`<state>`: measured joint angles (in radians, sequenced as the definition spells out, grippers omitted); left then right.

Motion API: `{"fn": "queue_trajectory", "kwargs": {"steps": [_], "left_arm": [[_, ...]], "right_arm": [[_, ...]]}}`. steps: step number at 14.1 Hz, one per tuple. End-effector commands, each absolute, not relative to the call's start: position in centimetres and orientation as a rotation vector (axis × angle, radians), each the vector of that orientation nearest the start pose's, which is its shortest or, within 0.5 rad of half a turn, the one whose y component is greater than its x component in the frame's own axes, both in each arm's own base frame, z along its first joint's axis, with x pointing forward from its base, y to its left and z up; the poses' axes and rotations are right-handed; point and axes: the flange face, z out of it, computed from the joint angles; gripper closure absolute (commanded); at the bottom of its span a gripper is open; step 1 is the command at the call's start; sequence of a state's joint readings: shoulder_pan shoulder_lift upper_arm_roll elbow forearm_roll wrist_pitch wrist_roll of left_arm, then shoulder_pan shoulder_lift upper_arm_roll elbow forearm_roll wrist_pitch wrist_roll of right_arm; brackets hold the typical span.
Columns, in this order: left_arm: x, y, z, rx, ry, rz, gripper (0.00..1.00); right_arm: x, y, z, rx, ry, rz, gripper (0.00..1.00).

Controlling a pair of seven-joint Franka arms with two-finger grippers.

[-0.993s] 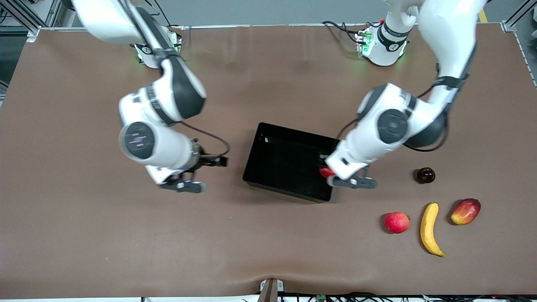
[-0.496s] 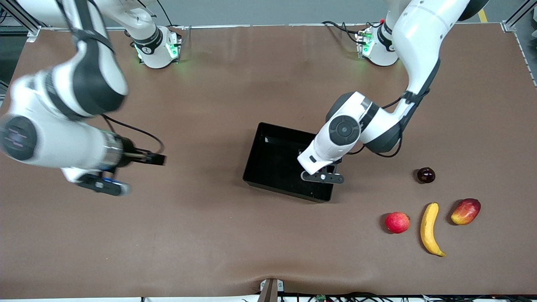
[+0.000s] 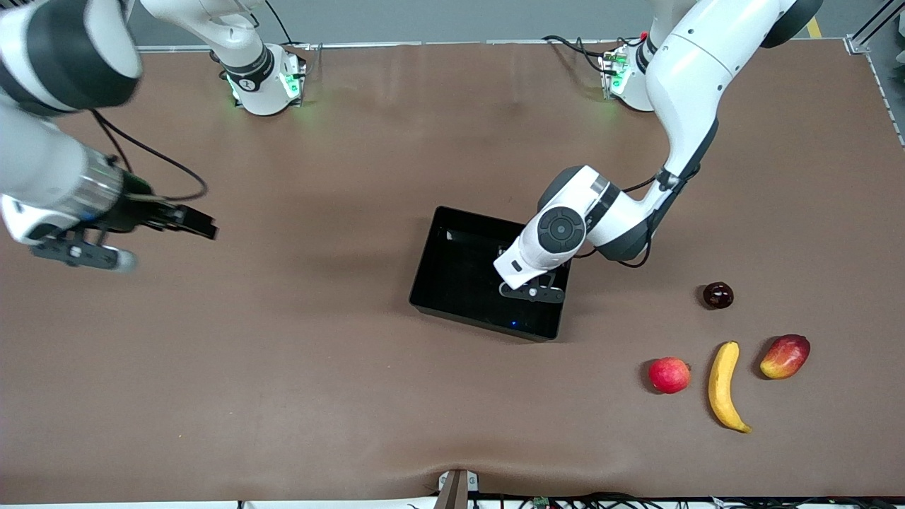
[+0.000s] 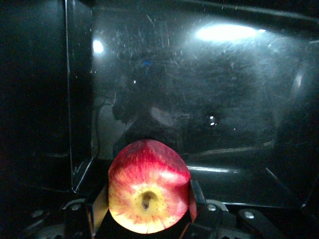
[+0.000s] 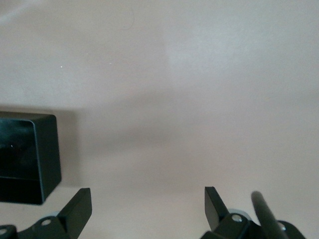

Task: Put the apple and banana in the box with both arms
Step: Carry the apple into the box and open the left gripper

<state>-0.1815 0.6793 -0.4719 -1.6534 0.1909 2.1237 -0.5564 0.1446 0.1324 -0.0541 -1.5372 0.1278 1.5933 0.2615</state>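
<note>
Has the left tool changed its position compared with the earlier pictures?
Yes. The left tool, holding the apple, shifted from the black box's edge on the left arm's side to over its inside.

Brown table (image 3: 283,396) w/ pink-red fruit (image 3: 669,375), mango-like fruit (image 3: 785,356), dark fruit (image 3: 717,295).

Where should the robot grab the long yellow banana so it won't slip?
Probably around its middle, coming straight down from above. The banana lies flat on the table, its length running toward the front camera, so the fingers should close across its narrow width. The pinkish-red round fruit sits beside it, leaving only a small gap for one finger.
</note>
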Motion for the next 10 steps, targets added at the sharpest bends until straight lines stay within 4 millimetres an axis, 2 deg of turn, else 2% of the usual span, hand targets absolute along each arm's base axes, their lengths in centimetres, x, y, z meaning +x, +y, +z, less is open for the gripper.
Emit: {"fn": "queue_trajectory", "kwargs": {"steps": [1,2,3,6,7,8,10], "left_arm": [[55.4,-37.1,22.8,-3.148,0.193,0.288,0.67],[55.5,-37.0,22.8,-3.150,0.190,0.286,0.38],[55.7,-37.0,23.0,-3.152,0.197,0.277,0.00],[57.1,-36.6,25.5,-3.171,0.184,0.206,0.00],[58.1,-36.1,27.5,-3.181,0.177,0.159,0.00],[59.2,-35.3,29.8,-3.191,0.149,0.108,0.00],[62.3,-31.9,34.9,-3.196,0.070,0.031,0.00]], "right_arm": [[56.4,3.4,59.4,-3.029,0.244,0.110,0.00],[55.9,2.3,60.3,-3.025,0.258,0.094,0.00],[55.4,1.2,61.4,-3.025,0.235,0.069,0.00],[53.4,-2.2,63.6,-3.027,0.121,0.091,0.00],[53.0,-2.9,63.7,-3.024,0.141,0.125,0.00],[53.1,-3.0,64.6,-3.029,0.133,0.100,0.00],[53.0,-3.5,66.1,-3.084,0.136,0.071,0.00]]}}
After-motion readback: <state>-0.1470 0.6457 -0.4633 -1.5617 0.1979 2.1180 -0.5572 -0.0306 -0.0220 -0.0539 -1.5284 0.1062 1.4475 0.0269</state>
